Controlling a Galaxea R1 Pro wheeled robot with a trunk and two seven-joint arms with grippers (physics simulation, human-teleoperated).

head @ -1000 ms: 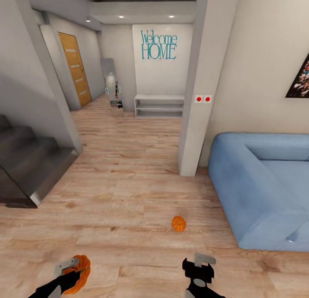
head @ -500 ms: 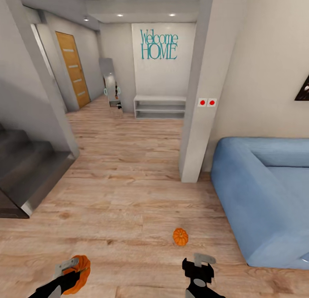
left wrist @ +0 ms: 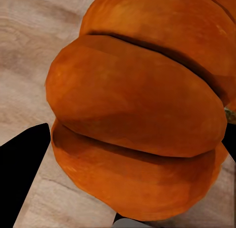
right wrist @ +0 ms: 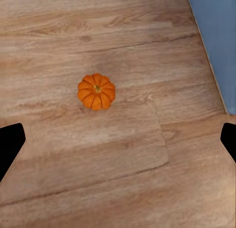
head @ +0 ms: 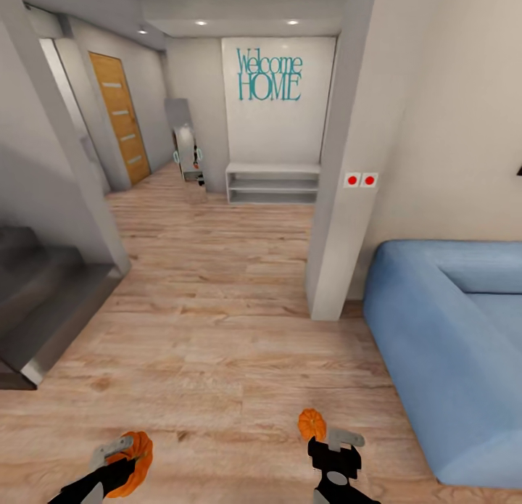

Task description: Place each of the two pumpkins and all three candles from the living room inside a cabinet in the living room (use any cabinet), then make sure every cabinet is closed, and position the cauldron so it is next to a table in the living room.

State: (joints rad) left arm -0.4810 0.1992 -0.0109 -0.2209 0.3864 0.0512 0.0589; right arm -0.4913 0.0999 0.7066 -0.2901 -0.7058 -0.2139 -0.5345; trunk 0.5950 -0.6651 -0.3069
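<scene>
The left claw (head: 122, 453) grips one pumpkin (left wrist: 142, 110), the right claw (head: 335, 446) is wide open above the second pumpkin (right wrist: 96, 91) on the floor (head: 217, 344), so I judge it must descend and close

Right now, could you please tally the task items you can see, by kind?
Small bright-orange ribbed pumpkins: 2, one in the left gripper (pumpkin), one on the wooden floor ahead of the right gripper.
Total: 2.
</scene>
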